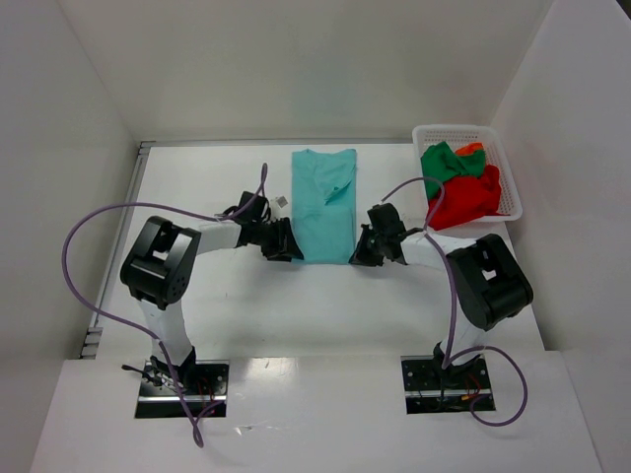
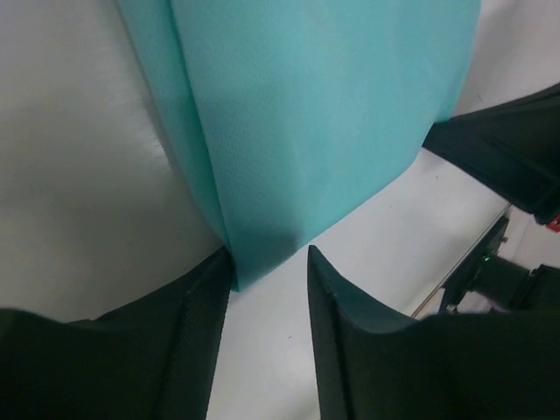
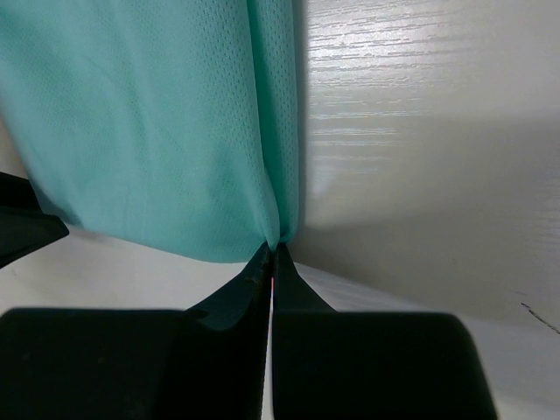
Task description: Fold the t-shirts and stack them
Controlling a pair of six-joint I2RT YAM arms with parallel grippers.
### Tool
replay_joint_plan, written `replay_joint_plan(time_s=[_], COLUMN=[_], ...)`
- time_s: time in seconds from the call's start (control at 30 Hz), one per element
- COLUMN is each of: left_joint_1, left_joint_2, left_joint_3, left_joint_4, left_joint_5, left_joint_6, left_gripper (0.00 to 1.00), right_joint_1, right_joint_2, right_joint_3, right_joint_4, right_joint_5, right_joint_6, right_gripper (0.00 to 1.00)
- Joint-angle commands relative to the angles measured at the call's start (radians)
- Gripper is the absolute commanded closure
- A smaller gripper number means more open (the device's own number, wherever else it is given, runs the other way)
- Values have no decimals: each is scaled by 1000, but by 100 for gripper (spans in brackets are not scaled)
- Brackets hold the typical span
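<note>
Teal t-shirt (image 1: 324, 202) lies mid-frame, folded into a lengthwise strip. Right gripper (image 3: 272, 254): jaws pinching its lower right corner. Left gripper (image 2: 269, 262): jaws spread astride the lower left corner, not yet closed. Recommended: close left on all layers, then raise both corners evenly.

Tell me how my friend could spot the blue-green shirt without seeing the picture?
Start at the big white table. In its middle lies the teal cloth t-shirt, folded into a long narrow strip, with the left gripper and right gripper at its near corners. Unlike the crumpled green shirt and red shirt in the white plastic lattice basket, it lies flat alone.
</note>
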Motion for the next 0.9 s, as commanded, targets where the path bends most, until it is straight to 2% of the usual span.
replay_joint_plan(time_s=[0.0,0.07,0.1,0.33,0.47,0.7,0.87], left_joint_1=[-5,-5,-5,-23,-45,-115,-183], left_joint_2=[43,52,52,52,29,-130,-219], left_joint_3=[-48,-48,-48,-61,-73,-151,-186], left_joint_4=[-48,-48,-57,-58,-79,-150,-214], left_joint_5=[-118,-137,-137,-146,-146,-166,-203], left_joint_6=[-11,-20,-29,-38,-38,-61,-109], left_gripper=[54,62,71,100,100,100,100], right_joint_1=[6,6,6,15,46,100,121], right_joint_2=[-32,-32,-46,-93,-104,-205,-343], right_joint_3=[-22,-22,-22,-44,-65,-105,-163], right_joint_4=[-4,-4,-4,-13,-13,-44,-122], right_joint_5=[30,30,30,30,43,78,98], right_joint_6=[-3,-3,-3,-13,10,68,100], right_gripper=[100,100,100,100,100,100,100])
